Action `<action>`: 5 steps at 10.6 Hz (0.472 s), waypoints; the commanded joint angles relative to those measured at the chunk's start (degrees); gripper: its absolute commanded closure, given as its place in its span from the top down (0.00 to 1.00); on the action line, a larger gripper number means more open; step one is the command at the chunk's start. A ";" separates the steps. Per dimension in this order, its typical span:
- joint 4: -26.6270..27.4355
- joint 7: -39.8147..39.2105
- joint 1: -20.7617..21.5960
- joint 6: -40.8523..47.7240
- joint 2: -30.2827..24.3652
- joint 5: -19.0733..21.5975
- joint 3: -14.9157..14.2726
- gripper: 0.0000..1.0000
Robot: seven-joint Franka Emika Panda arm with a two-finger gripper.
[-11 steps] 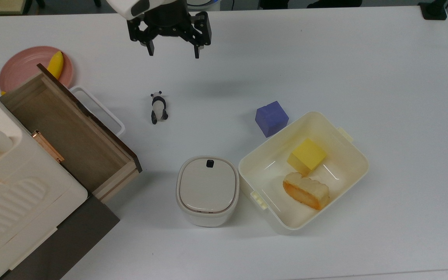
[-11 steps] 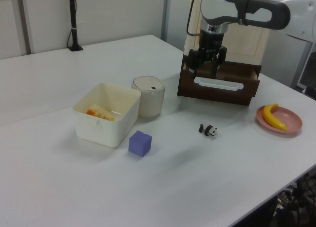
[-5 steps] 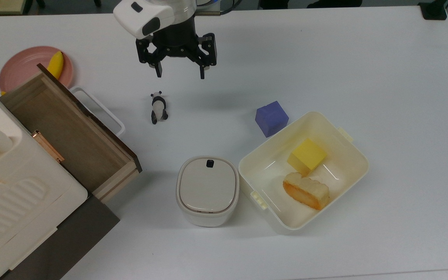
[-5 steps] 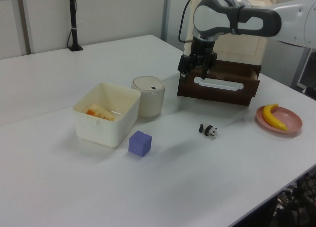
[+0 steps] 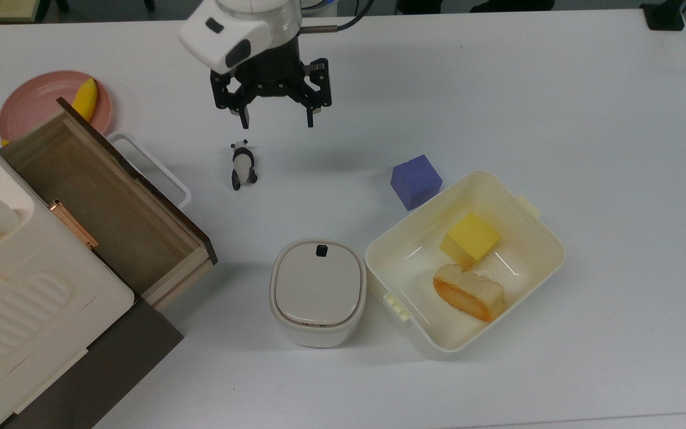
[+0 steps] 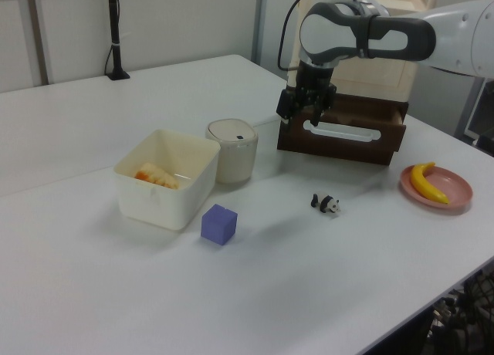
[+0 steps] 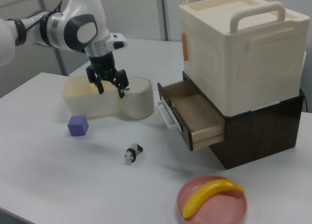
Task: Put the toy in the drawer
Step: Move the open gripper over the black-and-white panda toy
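Since a second earlier the gripper (image 5: 277, 123) had travelled down the top view from the table's far edge toward the toy (image 5: 242, 165), and it now hung above the table with its fingers spread wide and nothing between them; the toy itself had not shifted. It lay on the bare table (image 5: 557, 89), seemingly on its side, between the gripper and the round lidded pot (image 5: 318, 292), a little to the top view's right of the drawer (image 5: 105, 202), which stood pulled open with its white handle (image 5: 152, 167) facing the toy.

By my judgement the step in hand was the approach, the grasp not yet begun; the next move called for shifting slightly to the top view's left, descending over the toy and closing on its small body, then carrying it over the drawer's dark front panel.

Nothing blocked that short path; the purple cube (image 5: 415, 181), the cream tub (image 5: 533, 208) holding a yellow cube (image 5: 471, 237) and a piece of bread (image 5: 468, 292), and the pink plate (image 5: 33, 101) with a banana (image 5: 85, 99) lay well apart.
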State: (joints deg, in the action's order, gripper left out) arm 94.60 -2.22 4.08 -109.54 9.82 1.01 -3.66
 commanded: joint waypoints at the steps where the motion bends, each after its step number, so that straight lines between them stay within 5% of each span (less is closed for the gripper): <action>1: 7.33 -8.23 -0.38 -0.86 -1.21 -0.38 -0.38 0.93; 5: 16.82 -9.64 -1.70 -5.31 -0.95 -4.52 -0.64 0.90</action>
State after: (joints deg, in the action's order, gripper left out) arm 104.66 -9.31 3.18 -109.55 10.23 -2.08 -3.89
